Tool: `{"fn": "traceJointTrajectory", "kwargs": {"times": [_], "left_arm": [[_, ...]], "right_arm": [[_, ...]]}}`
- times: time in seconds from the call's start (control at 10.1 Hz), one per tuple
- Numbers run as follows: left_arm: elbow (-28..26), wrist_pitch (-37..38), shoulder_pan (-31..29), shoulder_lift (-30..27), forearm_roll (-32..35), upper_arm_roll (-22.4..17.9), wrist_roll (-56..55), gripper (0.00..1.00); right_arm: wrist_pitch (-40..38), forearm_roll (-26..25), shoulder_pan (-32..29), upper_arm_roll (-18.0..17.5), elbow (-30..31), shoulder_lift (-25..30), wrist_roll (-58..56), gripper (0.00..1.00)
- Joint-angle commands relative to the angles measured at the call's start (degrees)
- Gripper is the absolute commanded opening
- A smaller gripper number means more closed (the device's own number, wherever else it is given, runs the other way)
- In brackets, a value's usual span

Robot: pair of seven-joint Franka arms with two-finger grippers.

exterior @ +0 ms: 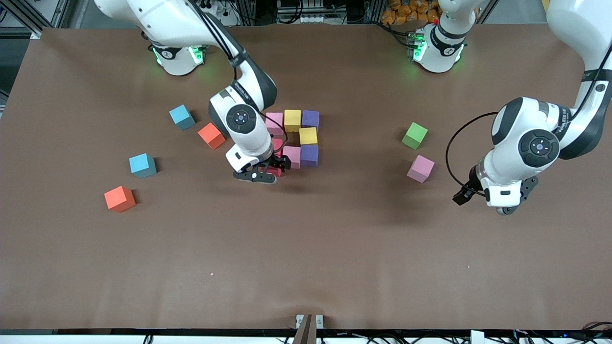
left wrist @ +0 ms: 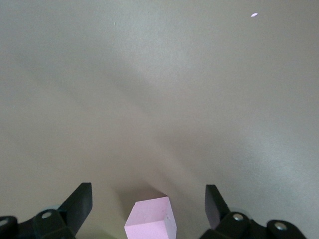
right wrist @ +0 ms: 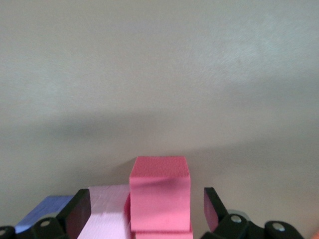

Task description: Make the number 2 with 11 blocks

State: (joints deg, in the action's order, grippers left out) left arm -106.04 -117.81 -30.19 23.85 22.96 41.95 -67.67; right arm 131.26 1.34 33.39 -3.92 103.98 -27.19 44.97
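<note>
**A:** Front view first. The cluster in the middle of the table (exterior: pixel 334 229) has a top row of pink (exterior: pixel 274 123), yellow (exterior: pixel 292 120) and purple (exterior: pixel 310 119), then a second yellow (exterior: pixel 308 136), then a pink (exterior: pixel 291 156) and purple (exterior: pixel 309 155) row. Two reds look to sit under the right gripper (exterior: pixel 273 168), mostly hidden, so that count is a guess. That makes about eight of eleven. Loose ones left: two orange-ish cubes (exterior: pixel 211 135) (exterior: pixel 119 198) toward the right arm's end, green (exterior: pixel 414 135) and pink (exterior: pixel 420 168) toward the left arm's. The two blue cubes (exterior: pixel 182 117) are loose too.

**B:** And the left arm?

**A:** It waits, left gripper (exterior: pixel 497 198) hovering beside that loose pink. In the left wrist view its fingers (left wrist: pixel 79 204) are spread wide, with the pink cube (left wrist: pixel 149 219) between them but lower, untouched.

**B:** Right wrist view?

**A:** Fingers (right wrist: pixel 77 211) spread there too, red cube (right wrist: pixel 159 191) sitting between them with a gap on each side, tight against the pale pink one (right wrist: pixel 107 214). Looks placed and let go.
</note>
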Motion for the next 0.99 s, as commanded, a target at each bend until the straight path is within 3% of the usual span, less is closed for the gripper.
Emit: {"fn": "traceJointTrajectory", "kwargs": {"times": [0.0, 0.6, 0.89], "left_arm": [[0.75, 1.09, -1.09, -0.82, 0.86, 0.5, 0.96, 1.0], [1.02, 1.53, -0.4, -0.39, 1.21, 0.59, 0.96, 1.0], [1.36, 1.71, 0.48, -0.91, 1.74, 0.67, 1.31, 1.0]], "right_arm": [[-4.59, -0.64, -0.17, 0.14, 1.21, 4.23, -1.97, 1.0], [-4.52, -0.64, -12.53, 1.02, 14.3, 14.78, -36.46, 1.0], [-3.91, -1.08, -23.07, 1.02, 15.46, 15.06, -60.72, 1.0]]}}
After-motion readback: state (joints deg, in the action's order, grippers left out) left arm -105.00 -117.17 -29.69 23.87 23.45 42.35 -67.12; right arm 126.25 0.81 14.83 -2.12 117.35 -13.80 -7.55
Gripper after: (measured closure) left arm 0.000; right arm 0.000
